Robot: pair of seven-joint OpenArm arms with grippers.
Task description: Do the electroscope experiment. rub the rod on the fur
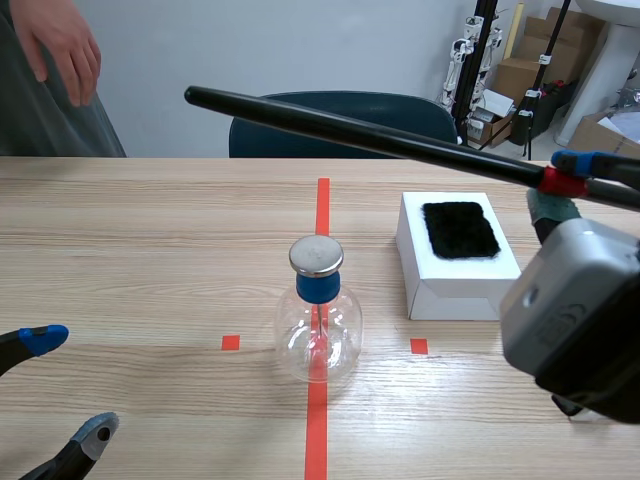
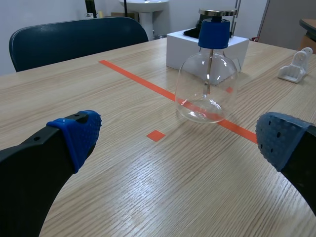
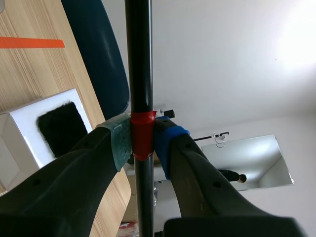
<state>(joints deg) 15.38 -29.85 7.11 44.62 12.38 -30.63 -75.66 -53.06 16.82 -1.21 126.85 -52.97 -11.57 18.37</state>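
Black slender rod (image 1: 350,131), red-taped, slants high above the wooden table (image 1: 150,250), pinched by the right arm's fingers (image 3: 119,145), clear of the black fur patch (image 1: 460,229); left arm's fingers (image 2: 76,136) sit low, spread wide, empty.

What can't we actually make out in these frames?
- Rod: the end past the right gripper is cut off by the right wrist view's edge.
- Electroscope: the leaves inside are too small to see in the scene and left wrist views.
- Fur: mostly behind the blue cap in the left wrist view.
- Person's hand: the rest is cut off by the scene view's edge.
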